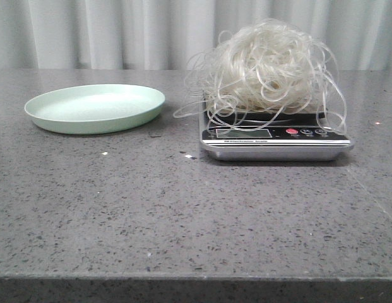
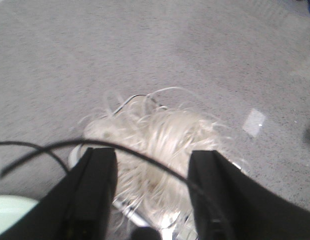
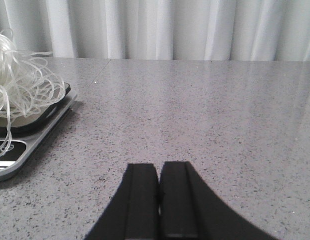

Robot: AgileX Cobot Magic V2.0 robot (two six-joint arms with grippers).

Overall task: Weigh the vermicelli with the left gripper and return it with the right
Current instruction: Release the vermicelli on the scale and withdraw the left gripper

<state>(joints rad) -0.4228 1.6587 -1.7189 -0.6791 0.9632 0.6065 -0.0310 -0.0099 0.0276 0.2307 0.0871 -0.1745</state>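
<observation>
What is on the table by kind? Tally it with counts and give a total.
Vermicelli nest: 1
Kitchen scale: 1
Pale green plate: 1
Total: 3

Glassy vermicelli [image 1: 271, 66] – speckled (stone-like) table [image 1: 183, 214].

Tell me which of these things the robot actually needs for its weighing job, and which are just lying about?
Needed for the job:
- fluffy white nest of glassy vermicelli
- flat silver digital kitchen scale beneath it
- pale green round plate, likely where the noodles return
- left gripper, open
- right gripper, shut

Lying about:
- nothing else on the grey speckled table
</observation>
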